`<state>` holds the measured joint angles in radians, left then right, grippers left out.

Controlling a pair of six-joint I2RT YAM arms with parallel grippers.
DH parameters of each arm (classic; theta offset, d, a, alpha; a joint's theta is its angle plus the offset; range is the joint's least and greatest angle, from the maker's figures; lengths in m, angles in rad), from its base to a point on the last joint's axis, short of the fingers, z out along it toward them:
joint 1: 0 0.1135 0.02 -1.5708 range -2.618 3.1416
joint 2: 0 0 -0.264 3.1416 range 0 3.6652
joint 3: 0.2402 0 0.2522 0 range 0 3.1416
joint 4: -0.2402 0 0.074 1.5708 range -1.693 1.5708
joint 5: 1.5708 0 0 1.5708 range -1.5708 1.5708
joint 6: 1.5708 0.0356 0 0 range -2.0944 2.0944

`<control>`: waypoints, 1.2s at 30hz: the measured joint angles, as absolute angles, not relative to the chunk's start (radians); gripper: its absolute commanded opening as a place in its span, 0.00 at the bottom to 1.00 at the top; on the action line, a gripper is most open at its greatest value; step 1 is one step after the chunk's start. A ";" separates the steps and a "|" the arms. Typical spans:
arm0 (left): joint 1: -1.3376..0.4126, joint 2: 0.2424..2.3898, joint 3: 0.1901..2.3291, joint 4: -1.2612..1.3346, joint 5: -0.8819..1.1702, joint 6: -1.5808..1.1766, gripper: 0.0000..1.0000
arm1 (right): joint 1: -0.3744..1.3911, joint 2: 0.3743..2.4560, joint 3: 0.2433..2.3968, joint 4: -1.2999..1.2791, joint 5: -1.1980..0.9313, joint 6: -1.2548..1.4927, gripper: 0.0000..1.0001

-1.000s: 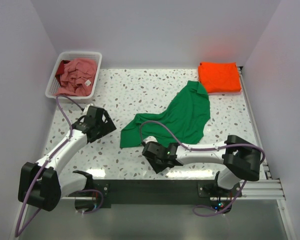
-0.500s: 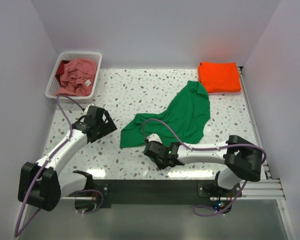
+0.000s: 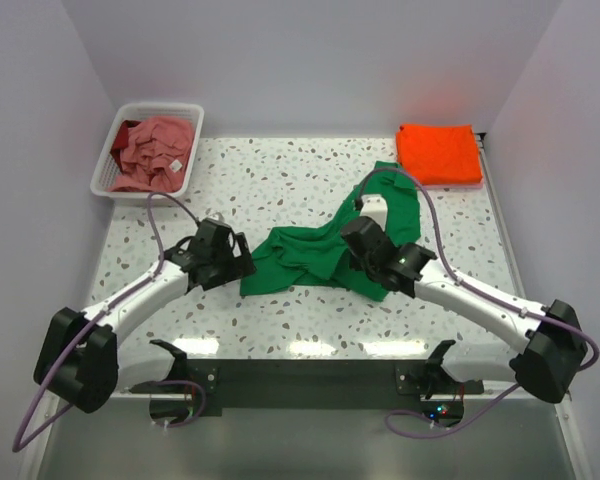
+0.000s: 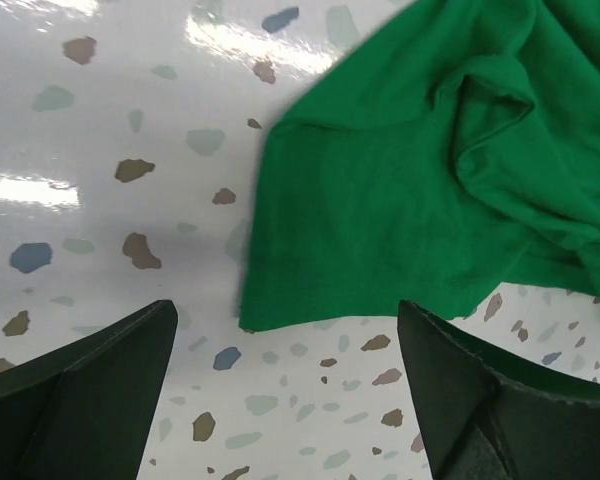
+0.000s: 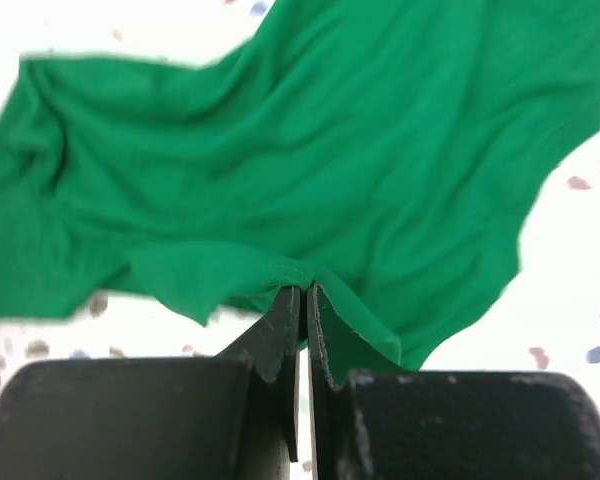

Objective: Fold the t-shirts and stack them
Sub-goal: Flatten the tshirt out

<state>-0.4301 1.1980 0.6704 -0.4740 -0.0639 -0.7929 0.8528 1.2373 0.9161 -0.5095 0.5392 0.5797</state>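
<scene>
green t-shirt (image 3: 300, 255) partly under right arm (image 3: 460, 295), any tag print unreadable

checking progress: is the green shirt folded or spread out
Unfolded: the green t-shirt lies crumpled on the table, one edge pinched in the shut right gripper.

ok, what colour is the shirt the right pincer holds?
Bright green shirt; best in the right wrist view.

White slatted basket (image 3: 107, 166), speckled table (image 3: 280, 180)
</scene>
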 measured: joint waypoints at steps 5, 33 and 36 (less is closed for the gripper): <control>-0.463 1.264 0.660 -0.433 -0.031 -0.792 0.85 | 0.761 1.216 0.989 -0.527 0.642 0.560 0.00; -0.560 1.431 0.701 -0.410 -0.107 -0.813 0.40 | 0.648 1.114 1.029 -0.531 0.678 0.486 0.00; -0.585 1.436 0.708 -0.431 -0.128 -0.830 0.32 | 0.646 1.105 1.028 -0.531 0.678 0.484 0.00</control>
